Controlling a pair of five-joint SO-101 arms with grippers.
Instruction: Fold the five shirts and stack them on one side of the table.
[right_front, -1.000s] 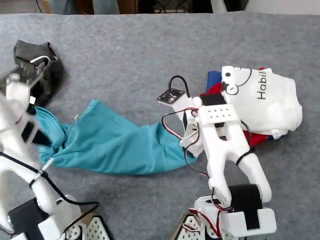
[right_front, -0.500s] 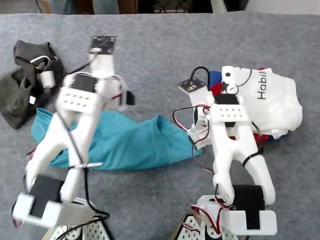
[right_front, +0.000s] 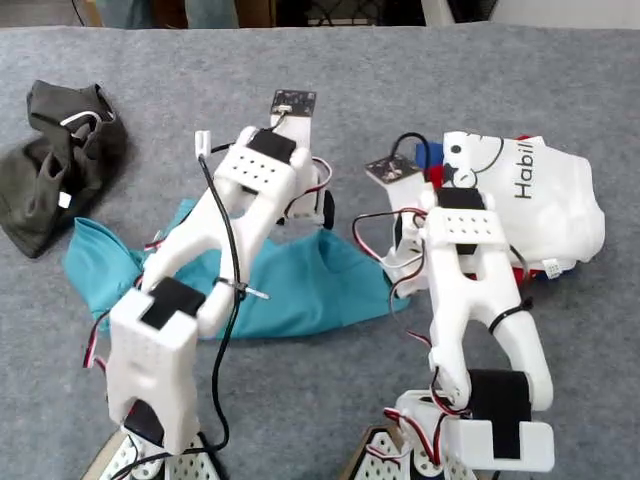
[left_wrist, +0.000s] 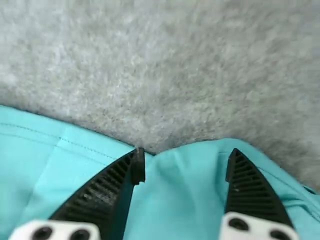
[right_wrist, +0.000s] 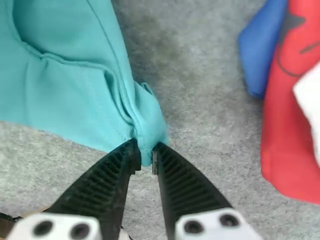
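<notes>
While the right gripper (right_wrist: 145, 150) pinches a corner of the teal shirt (right_front: 320, 290) mid-table, the left gripper (left_wrist: 186, 160) hangs wide open over its far edge; a white shirt (right_front: 540, 200) tops the red shirt (right_wrist: 295, 125) and blue shirt (right_wrist: 260, 50) on the right side; a dark shirt (right_front: 60, 150) lies crumpled at far left.

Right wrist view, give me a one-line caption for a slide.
The right gripper pinches a corner of the teal shirt on the gray table, blue shirt and red shirt nearby.
</notes>
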